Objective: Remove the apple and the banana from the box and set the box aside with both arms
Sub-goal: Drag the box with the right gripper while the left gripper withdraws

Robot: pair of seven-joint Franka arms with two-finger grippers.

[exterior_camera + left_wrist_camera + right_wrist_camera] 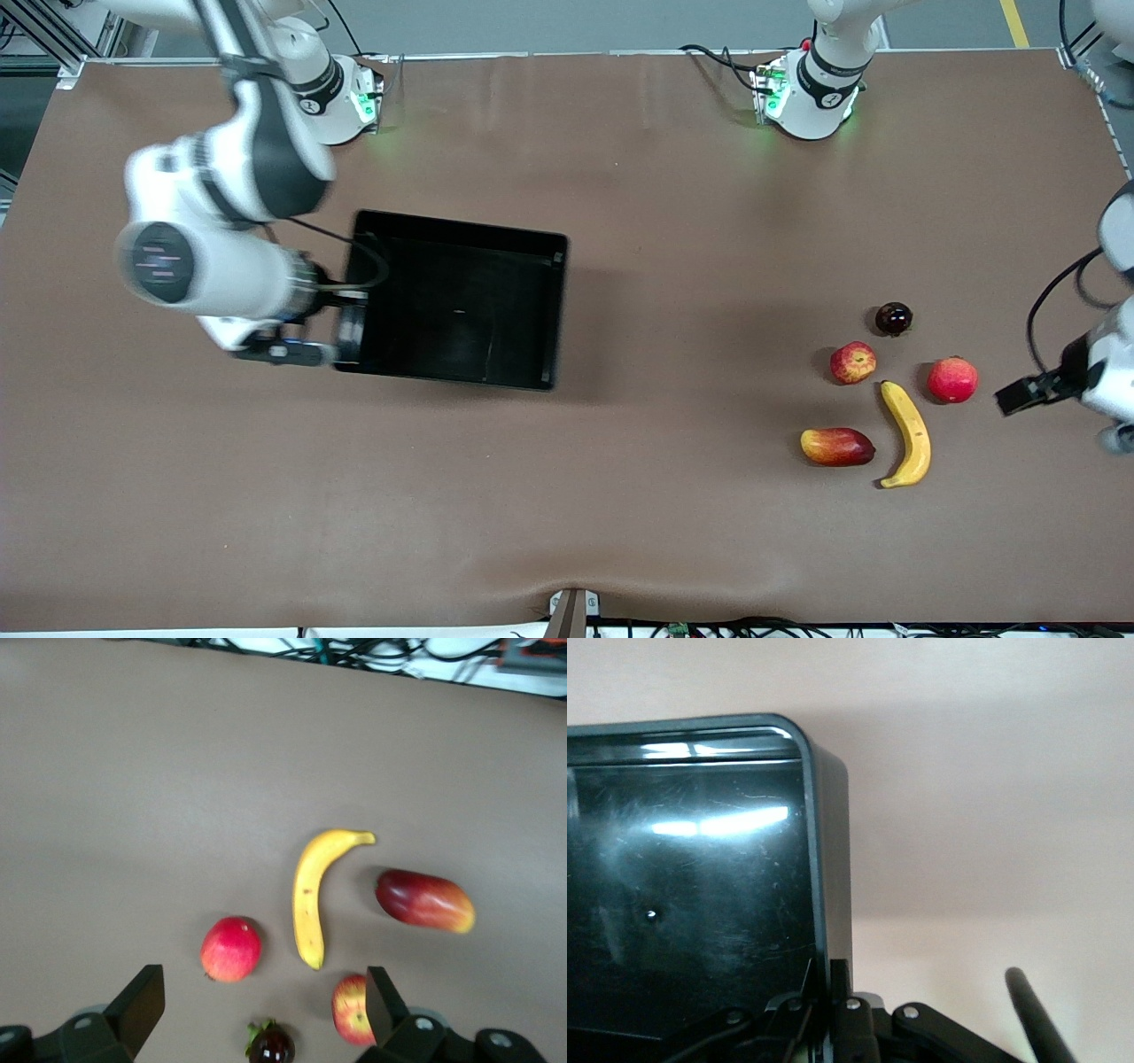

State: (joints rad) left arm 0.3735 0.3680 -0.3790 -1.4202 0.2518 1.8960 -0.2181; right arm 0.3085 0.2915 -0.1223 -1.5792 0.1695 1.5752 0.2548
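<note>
Front view: black box hangs empty in the air toward the right arm's end of the table. The right gripper is clamped on the box's end wall at that end. Apple and banana lie out on the table, well apart from the box, toward the left arm's end, with a mango, a pinkish-red fruit and a dark berry beside them. The left gripper moves well apart from the box, high above the table.

Left wrist view: fingers spread wide, nothing between them.

Right wrist view: jaws pinch the box rim.

Risk: with only one wall held, the box may pivot or slip out of the pinch when carried.
</note>
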